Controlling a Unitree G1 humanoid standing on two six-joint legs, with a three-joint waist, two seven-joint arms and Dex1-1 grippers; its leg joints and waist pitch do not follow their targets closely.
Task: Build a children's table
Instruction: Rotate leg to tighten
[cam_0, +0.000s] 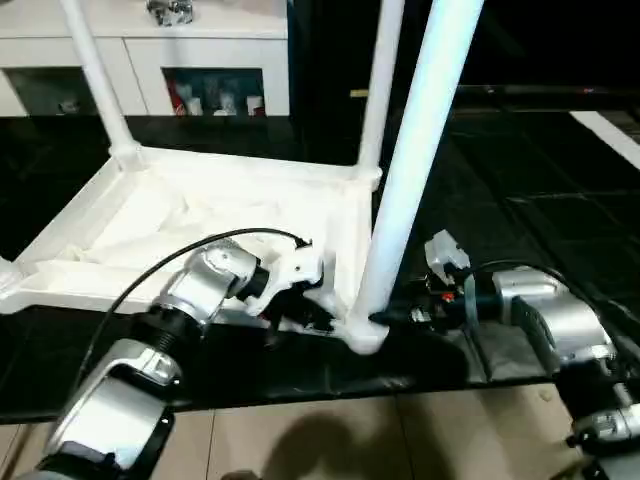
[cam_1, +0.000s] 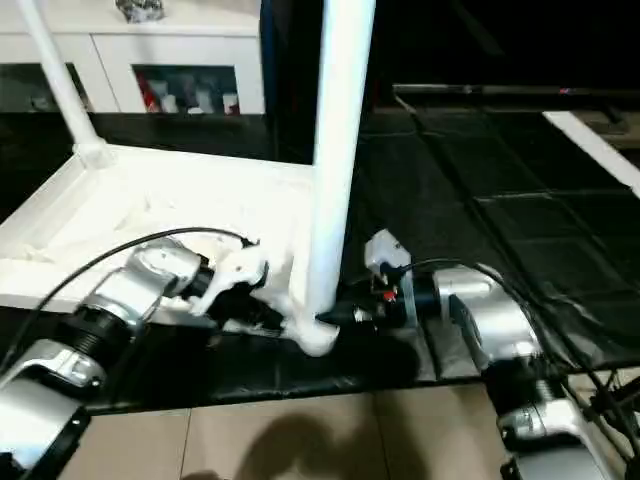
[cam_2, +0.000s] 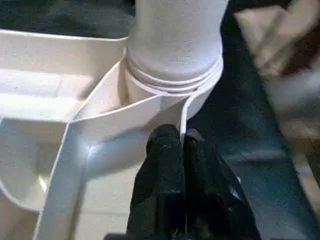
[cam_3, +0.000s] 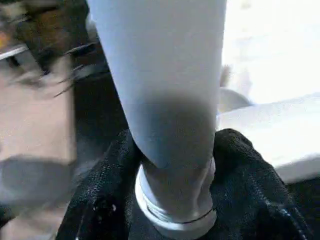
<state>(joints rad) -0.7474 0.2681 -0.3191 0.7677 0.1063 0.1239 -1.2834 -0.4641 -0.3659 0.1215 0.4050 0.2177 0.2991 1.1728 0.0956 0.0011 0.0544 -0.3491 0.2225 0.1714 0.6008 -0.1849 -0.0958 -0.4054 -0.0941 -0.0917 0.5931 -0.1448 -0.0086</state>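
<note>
So the white plastic rectangular tabletop (cam_0: 200, 225) is lying upside down on the black-covered table, ribbed underside up, with white tapered tube legs standing in its corner sockets. The nearest leg (cam_0: 415, 150) stands in the near corner socket (cam_2: 170, 90). The right gripper (cam_3: 175, 165) has its black fingers clamped around that leg's base. The left gripper (cam_2: 175, 145) is pinched together, tips against the tabletop's rim right by the socket. A white glass-door cabinet (cam_0: 150, 60) sits behind.
</note>
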